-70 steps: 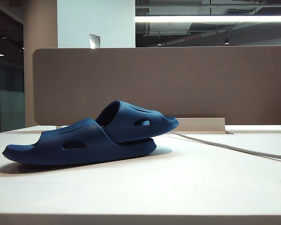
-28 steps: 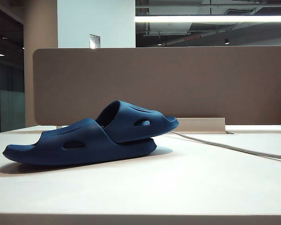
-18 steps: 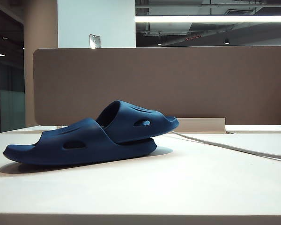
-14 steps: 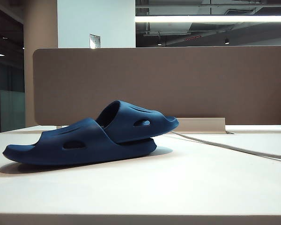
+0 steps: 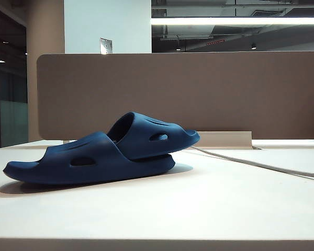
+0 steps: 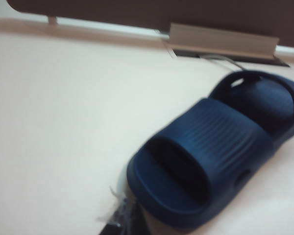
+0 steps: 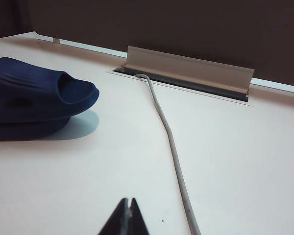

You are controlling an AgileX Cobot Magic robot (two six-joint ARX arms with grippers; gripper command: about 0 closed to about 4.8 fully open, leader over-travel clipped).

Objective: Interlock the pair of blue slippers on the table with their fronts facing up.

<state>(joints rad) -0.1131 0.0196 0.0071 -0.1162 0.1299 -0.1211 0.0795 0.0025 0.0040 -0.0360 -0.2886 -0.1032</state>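
The pair of blue slippers lies nested on the white table (image 5: 209, 209). The lower slipper (image 5: 78, 162) rests flat. The other slipper (image 5: 154, 137) is pushed through its strap and tilts up toward the right. No gripper shows in the exterior view. In the left wrist view, which is blurred, the near slipper (image 6: 206, 161) fills the middle with the second slipper (image 6: 267, 100) behind it. My left gripper (image 6: 121, 221) is a dark shut tip just beside the near slipper's rim, holding nothing. My right gripper (image 7: 128, 203) is shut and empty over bare table, well apart from the slipper (image 7: 36, 95).
A grey cable (image 7: 169, 142) runs across the table from a cable slot with a raised metal flap (image 7: 186, 68). It passes close to my right gripper. A brown partition panel (image 5: 199, 94) stands along the back edge.
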